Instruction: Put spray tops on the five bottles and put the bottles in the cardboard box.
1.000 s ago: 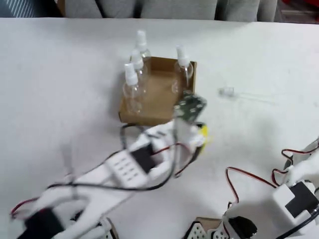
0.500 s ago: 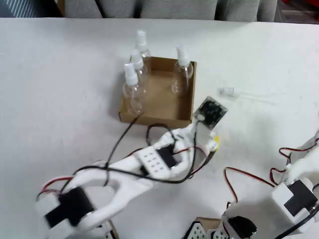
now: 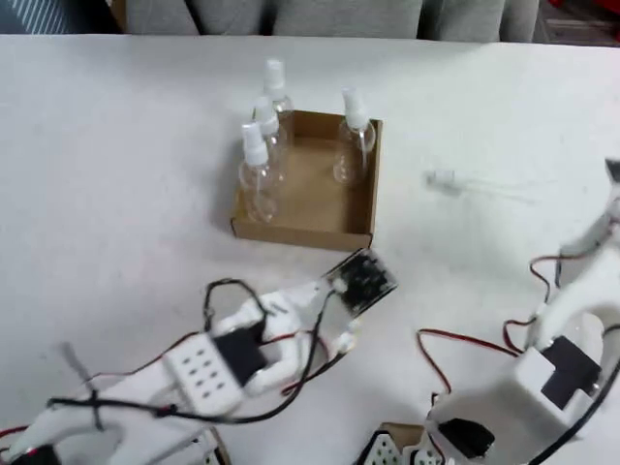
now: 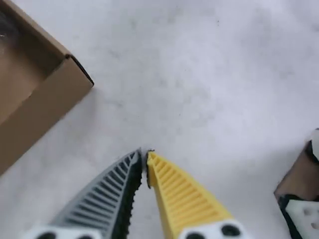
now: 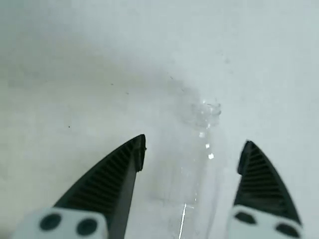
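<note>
The cardboard box (image 3: 320, 199) sits mid-table with several clear bottles in it, each with a white spray top: three along its left side (image 3: 257, 170) and one at the far right corner (image 3: 355, 140). A loose spray top (image 3: 441, 179) lies on the table right of the box, its thin tube pointing right. My left gripper (image 4: 145, 153) is shut and holds nothing, just off the box's near right corner (image 4: 45, 107). My right gripper (image 5: 192, 144) is open, with a clear topless bottle (image 5: 192, 164) between its fingers, not gripped.
The left arm (image 3: 232, 354) stretches across the near-left table, trailing red and black wires. The right arm (image 3: 557, 358) stands at the near-right edge. Bare white table lies all around the box. Grey chairs line the far edge.
The left arm drew back from the box's right front corner toward the near left. The right arm rose and reached farther along the right edge.
</note>
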